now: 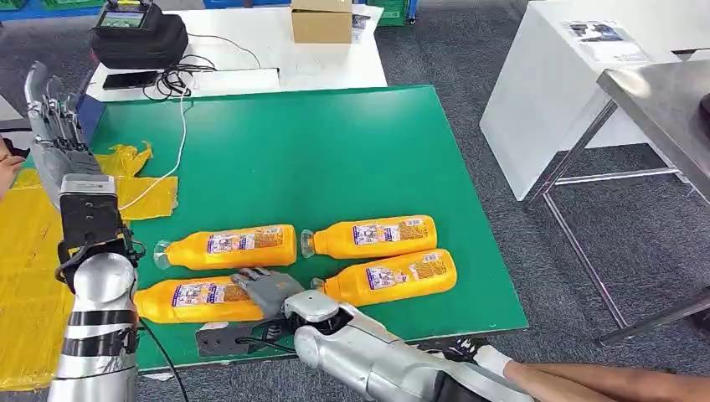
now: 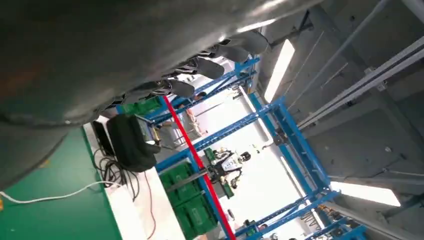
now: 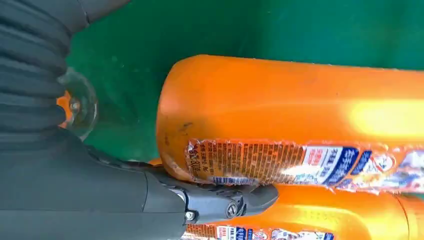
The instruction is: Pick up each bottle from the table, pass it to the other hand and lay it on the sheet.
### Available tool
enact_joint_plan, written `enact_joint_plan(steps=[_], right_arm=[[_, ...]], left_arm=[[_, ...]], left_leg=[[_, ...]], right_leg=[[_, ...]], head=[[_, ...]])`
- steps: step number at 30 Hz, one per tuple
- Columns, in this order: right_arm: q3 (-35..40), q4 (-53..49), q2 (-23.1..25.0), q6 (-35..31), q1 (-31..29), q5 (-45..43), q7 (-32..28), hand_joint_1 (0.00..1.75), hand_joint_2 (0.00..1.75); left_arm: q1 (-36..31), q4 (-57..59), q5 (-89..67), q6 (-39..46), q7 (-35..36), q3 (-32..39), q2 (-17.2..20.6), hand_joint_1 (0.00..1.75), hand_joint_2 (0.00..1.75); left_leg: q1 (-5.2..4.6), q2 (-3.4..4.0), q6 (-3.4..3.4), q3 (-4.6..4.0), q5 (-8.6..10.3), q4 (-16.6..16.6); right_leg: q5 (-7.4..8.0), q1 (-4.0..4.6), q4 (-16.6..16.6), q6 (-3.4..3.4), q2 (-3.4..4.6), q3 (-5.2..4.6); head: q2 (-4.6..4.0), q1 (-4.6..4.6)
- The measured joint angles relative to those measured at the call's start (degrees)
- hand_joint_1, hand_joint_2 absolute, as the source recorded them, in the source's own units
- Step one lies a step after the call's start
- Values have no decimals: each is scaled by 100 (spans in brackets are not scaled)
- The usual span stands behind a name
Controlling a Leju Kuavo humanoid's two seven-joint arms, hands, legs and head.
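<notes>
Head view shows four orange bottles lying on their sides near the front edge of the green table [image 1: 335, 142], in two rows of two. The back-left bottle [image 1: 230, 245] and the back-right bottle [image 1: 377, 236] lie side by side with their clear caps pointing left. In the front row, the front-right bottle [image 1: 393, 277] lies just in front of the back-right one, and the front-left bottle [image 1: 197, 300] lies nearest the front-left corner.

The right hand [image 1: 266, 293] reaches in from the front edge and rests on the right end of the front-left bottle, its fingers [image 1: 251, 280] draped over the bottle's body — spread over it rather than curled around it. In the right wrist view a dark finger [image 3: 235, 200] lies between two orange bottles, pressed against the labelled one [image 3: 300, 120]; the bottles are lying on the green surface.

The left hand [image 1: 52, 117] is raised above the left edge of the table, fingers upright, apart and holding nothing. In the left wrist view its dark fingertips [image 2: 210, 67] spread out against the ceiling.

A yellow sheet [image 1: 25, 251] covers the left side, overlapping the table's left edge. A white cable [image 1: 180, 134] crosses the back-left corner — beyond it stand a black case [image 1: 138, 38] and a cardboard box [image 1: 321, 21] on a white table.
</notes>
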Motion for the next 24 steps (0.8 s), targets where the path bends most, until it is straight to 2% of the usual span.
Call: enact_joint_plan(steps=[1, 11, 24], right_arm=[[57, 30, 0, 37, -27, 31, 2, 175, 175], [208, 308, 0, 68, -23, -92, 92, 175, 175], [125, 396, 0, -144, -20, -39, 417, 175, 175]], left_arm=[[-26, 22, 4, 0, 0, -4, -11, 0, 0], [-105, 103, 301, 496, 17, 11, -70, 0, 0], [-370, 400, 1543, 417, 120, 783, -48, 0, 0]], left_leg=[[0, 1, 0, 4, 0, 0], [-1, 13, -1, 24, -1, 0], [-1, 10, 2, 29, 8, -1]], right_leg=[[0, -1, 0, 0, 1, 3], [0, -1, -1, 0, 6, 19], [3, -1, -1, 1, 4, 26]], head=[[0, 0], [0, -2], [0, 0]])
